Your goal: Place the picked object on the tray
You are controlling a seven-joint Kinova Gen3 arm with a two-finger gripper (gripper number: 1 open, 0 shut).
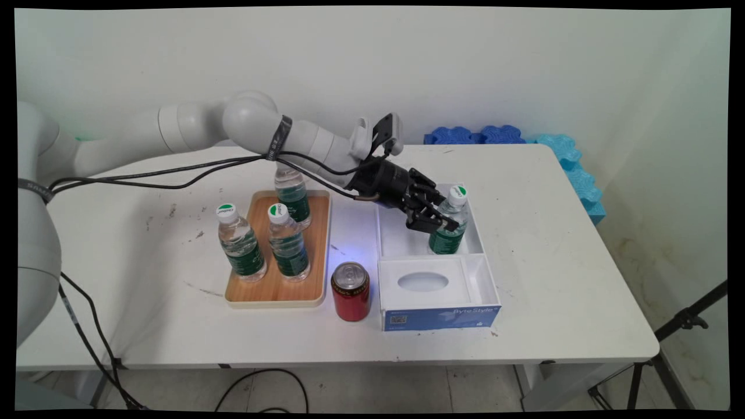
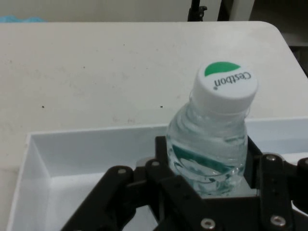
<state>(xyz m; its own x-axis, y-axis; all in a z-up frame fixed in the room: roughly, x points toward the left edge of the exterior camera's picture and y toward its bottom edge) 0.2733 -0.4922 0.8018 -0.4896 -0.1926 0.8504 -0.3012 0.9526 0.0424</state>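
A: What is the gripper point(image 1: 444, 223) doing?
B: Its fingers are clamped on a water bottle point(image 2: 211, 144), one on each side of the body, below the white cap.
A: Where does that bottle stand?
B: Upright in the far compartment of the white box point(image 1: 478, 233), towards its right wall. The near compartment holds a white insert with an oval hole.
A: And round about?
B: A red can point(image 1: 350, 291) stands on the table just left of the box's near corner. Further left is a wooden tray point(image 1: 317, 244) with three more bottles point(image 1: 287, 244) upright on it, one far, two near.
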